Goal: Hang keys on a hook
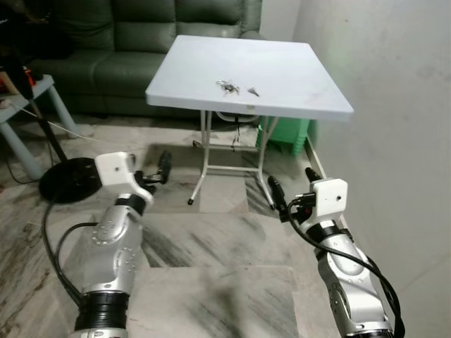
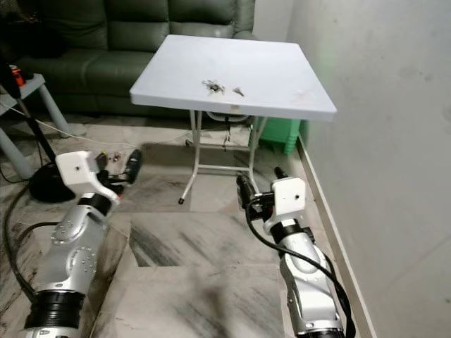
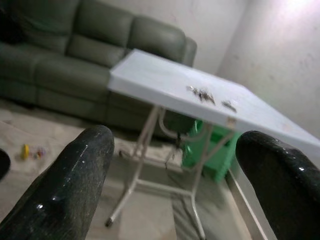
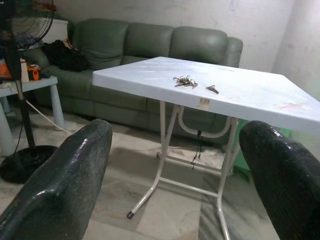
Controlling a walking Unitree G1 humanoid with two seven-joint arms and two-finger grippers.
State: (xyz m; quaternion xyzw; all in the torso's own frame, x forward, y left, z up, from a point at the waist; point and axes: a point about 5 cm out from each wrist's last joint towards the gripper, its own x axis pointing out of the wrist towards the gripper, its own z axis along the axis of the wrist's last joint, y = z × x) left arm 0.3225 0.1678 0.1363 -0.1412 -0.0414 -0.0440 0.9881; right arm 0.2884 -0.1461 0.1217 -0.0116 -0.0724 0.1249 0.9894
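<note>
Both end effectors, left (image 3: 170, 165) & right (image 4: 175, 170), spread wide, well short of keys (image 1: 227, 86) on white table (image 1: 296, 77)

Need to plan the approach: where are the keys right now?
The keys lie on the white folding table ahead, near its front edge, beside a smaller piece, with the green sofa behind.

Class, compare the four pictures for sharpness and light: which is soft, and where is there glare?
Left wrist view: soft all over, keys smeared, glare at the top right on the wall. Right wrist view: sharp on the table and sofa; the near fingers are blurred. Both eye views: evenly lit, fairly sharp, with a pale green tint on the wall in the right eye view.
</note>
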